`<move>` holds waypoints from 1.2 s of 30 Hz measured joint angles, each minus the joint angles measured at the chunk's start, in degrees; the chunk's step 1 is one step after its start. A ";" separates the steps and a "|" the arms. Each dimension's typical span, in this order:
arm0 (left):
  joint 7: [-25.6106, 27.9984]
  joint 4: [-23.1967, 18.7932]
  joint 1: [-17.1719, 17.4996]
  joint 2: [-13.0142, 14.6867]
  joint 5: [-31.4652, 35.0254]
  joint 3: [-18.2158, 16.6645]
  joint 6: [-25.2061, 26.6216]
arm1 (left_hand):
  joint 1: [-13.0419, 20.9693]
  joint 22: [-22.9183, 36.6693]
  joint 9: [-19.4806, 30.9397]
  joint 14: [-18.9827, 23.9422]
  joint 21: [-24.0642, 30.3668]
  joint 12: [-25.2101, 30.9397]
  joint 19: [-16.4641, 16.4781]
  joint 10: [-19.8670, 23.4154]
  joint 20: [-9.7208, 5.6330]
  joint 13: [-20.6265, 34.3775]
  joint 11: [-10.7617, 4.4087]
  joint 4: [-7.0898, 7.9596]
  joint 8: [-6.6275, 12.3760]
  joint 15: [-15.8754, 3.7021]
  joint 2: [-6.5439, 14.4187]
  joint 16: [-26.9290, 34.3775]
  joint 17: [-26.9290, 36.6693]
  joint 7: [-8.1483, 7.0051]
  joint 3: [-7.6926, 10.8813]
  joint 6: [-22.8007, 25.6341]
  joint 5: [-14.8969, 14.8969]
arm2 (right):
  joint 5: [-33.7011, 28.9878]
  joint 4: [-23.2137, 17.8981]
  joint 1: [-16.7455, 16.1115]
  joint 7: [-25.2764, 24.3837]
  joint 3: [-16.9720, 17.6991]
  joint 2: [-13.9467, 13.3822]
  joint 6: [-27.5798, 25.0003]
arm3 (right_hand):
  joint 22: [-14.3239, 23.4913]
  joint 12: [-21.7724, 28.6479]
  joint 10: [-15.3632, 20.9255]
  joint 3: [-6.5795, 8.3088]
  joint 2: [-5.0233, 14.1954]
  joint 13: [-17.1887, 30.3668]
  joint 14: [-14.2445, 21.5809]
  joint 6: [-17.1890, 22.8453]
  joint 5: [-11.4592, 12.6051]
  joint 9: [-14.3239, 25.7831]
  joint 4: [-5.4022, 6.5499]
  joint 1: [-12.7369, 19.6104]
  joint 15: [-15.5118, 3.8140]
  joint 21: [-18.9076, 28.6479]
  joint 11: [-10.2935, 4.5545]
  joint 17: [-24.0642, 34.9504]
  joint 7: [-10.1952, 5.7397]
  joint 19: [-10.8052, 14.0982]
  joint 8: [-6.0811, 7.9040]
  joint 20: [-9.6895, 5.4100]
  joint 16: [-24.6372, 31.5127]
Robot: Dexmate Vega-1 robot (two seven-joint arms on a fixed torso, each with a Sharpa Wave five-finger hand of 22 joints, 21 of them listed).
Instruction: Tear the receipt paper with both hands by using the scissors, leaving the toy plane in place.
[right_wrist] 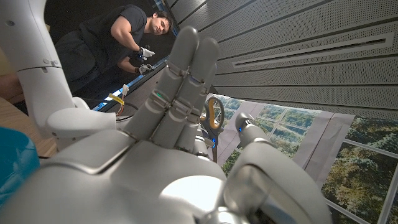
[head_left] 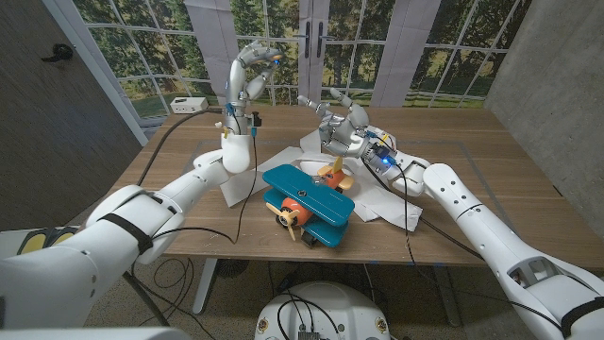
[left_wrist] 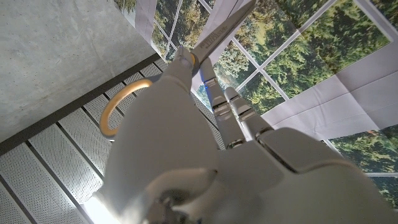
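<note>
Head view: the left hand [head_left: 247,71] is raised above the table [head_left: 472,151], gripping the scissors [left_wrist: 214,34], whose orange loop shows in the left wrist view. The right hand [head_left: 342,127] hovers over the paper [head_left: 377,203], fingers spread, holding nothing. The plane [head_left: 307,203] sits on the paper near the table's front edge.

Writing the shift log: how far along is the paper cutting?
Early. The left hand already holds the scissors raised above the table. The right hand hovers open over the receipt paper, not gripping it. No cut yet; the toy plane sits on the paper.
</note>
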 measured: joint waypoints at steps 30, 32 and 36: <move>0.90 -0.82 0.33 -2.36 12.87 -2.84 1.15 | 0.07 0.01 0.29 0.00 -0.38 -1.09 -0.51 0.55 0.10 -2.74 -0.12 -0.02 -0.57 0.00 0.52 -0.66 -0.05 0.22 -0.02 0.23 -0.17 | 0.05 2.00 2.38 3.76 -1.57 1.03 -3.39 | 1.07 4.66 2.25 3.36 1.14 4.91 0.80 0.92 -1.24 0.27 1.64 -0.38 0.21 2.31 -1.02 8.02 -0.31 -0.01 0.00 0.01 1.12; 0.91 -1.00 0.52 -2.52 13.79 -3.24 1.16 | 0.07 0.01 0.30 0.00 -0.38 -1.09 -0.51 0.86 0.10 -2.92 0.17 -0.02 -0.57 0.00 0.52 -0.67 -0.05 0.22 -0.02 0.23 -0.17 | 0.06 2.27 2.64 3.95 -1.85 1.15 -3.81 | 0.89 4.66 2.25 3.55 1.25 4.91 0.65 0.92 -1.28 0.27 1.84 -0.49 0.06 2.31 -1.02 7.55 -0.31 -0.01 0.00 0.01 0.37; 0.92 -1.36 0.87 -2.84 15.23 -4.08 1.16 | 0.06 -0.17 0.54 -0.01 -0.38 -1.10 -0.51 1.68 0.11 -3.68 0.18 -0.02 -0.80 0.00 0.51 -0.83 -0.09 0.71 -0.03 0.15 -0.18 | 0.06 2.83 3.08 4.34 -2.36 1.43 -4.77 | 0.62 4.66 2.24 4.00 1.61 4.54 0.58 0.92 -1.45 0.26 2.29 -0.85 -0.01 2.31 -1.02 6.92 -0.31 -0.01 0.00 0.01 -0.59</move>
